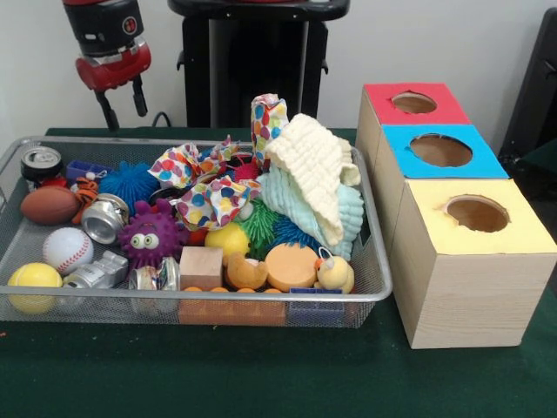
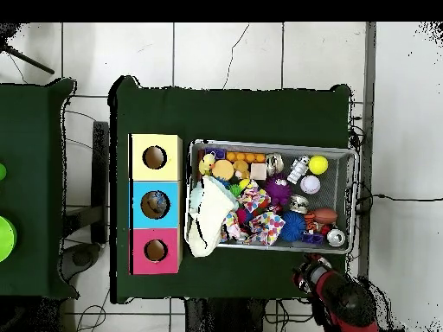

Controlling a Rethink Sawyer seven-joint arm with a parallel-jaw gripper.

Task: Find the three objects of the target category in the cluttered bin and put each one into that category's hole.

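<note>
The silver wire-mesh bin sits on the green table, packed with clutter. It also shows in the overhead view. My gripper hangs above and behind the bin's far left corner, its two black fingers apart with nothing between them. In the overhead view it is just outside the bin's edge on the robot's side. Three wooden boxes stand beside the bin, each with a round hole: red top, blue top, yellow top.
In the bin: football, baseball, yellow ball, crushed can, purple spiky toy with eyes, polka-dot cloth, cream cloth piled high, wooden block, rubber duck.
</note>
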